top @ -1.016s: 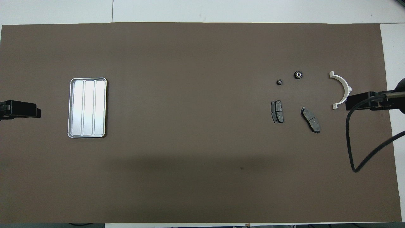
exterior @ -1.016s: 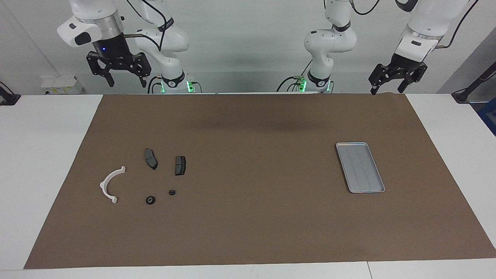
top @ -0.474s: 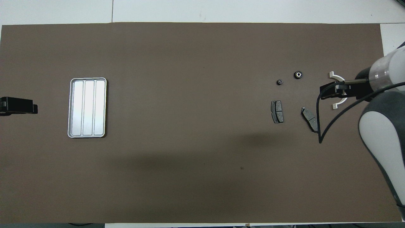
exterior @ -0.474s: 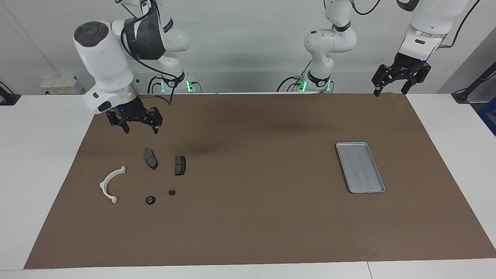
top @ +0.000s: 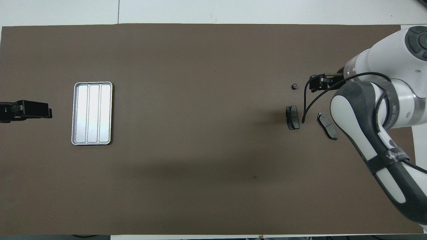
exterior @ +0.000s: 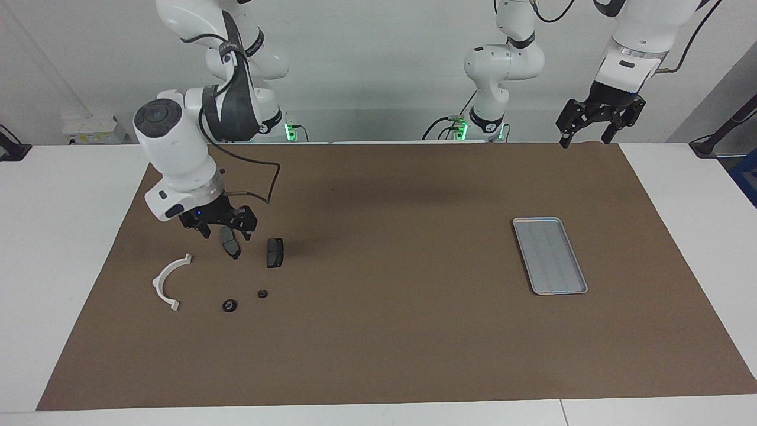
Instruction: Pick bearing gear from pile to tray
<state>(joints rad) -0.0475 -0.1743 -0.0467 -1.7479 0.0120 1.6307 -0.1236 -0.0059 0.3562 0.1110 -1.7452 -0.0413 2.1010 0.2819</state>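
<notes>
Covering most of the white surface: a brown mat with scattered parts

Spreading almost edge to edge over the white surface (exterior: pixel 77 248) lies a matte brown rectangular paper mat (exterior: pixel 384 331), smooth and plain. Toward the left arm's end sits the small flat silver-grey metal tray (top: pixel 92 87) with rounded corners, a raised rim and a ribbed bottom of three long panels; nothing lies in it.

Toward the right arm's end the pile is spread loose on the mat. A white half-ring plastic bracket (exterior: pixel 167 280) with squared tabs at its ends lies open side toward the other parts. Two dark grey, flat, roughly rectangular brake pads lie side by side but apart: one (exterior: pixel 275 252) nearer the table's middle, the other (exterior: pixel 230 245) nearer the white bracket. Farther from the robots rest two tiny black round pieces, the larger bearing gear (exterior: pixel 229 305) and a smaller one (exterior: pixel 262 293).

The right gripper (exterior: pixel 222 229) hangs low over the bearing gear, jaws spread wide and holding nothing. The left gripper (exterior: pixel 585 137) hangs above the mat's short end beside the tray, jaws likewise apart and empty.

Part of some grey lettering shows on the right arm's dark sleeve, too broken to read.
</notes>
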